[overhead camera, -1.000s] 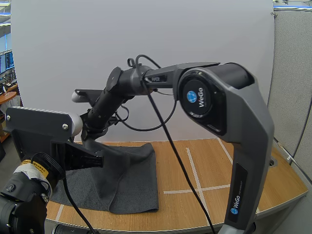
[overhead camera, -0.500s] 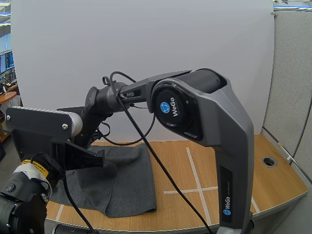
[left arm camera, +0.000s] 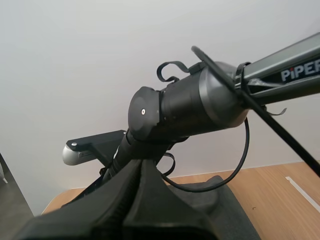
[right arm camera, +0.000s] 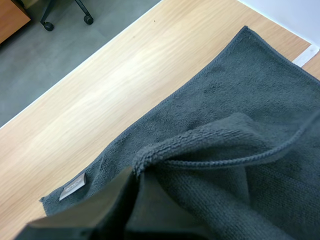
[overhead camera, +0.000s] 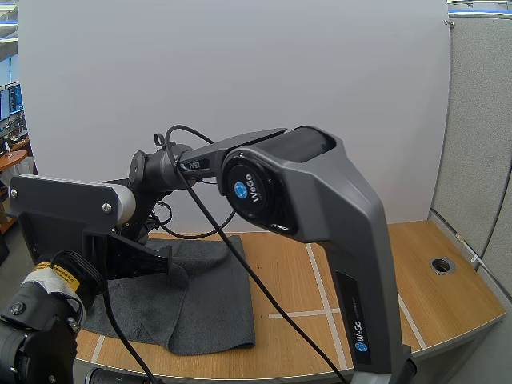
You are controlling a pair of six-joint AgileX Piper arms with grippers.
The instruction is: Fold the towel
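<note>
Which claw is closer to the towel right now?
Right. The right claw pinches a raised fold of the towel. The left claw, shut on nothing, hangs over the towel's left part, apparently without touching it.

towel (right arm camera: 240, 100): dark grey terry cloth, matt, napped pile, stitched hem
tag (right arm camera: 73, 188): pale woven cloth, flat
table (overhead camera: 352, 264): light wood grain, smooth, faint sheen
right arm (overhead camera: 320, 192): grey plastic shell, smooth, satin

Rear-high view; wrists close by towel (overhead camera: 204, 296)
</note>
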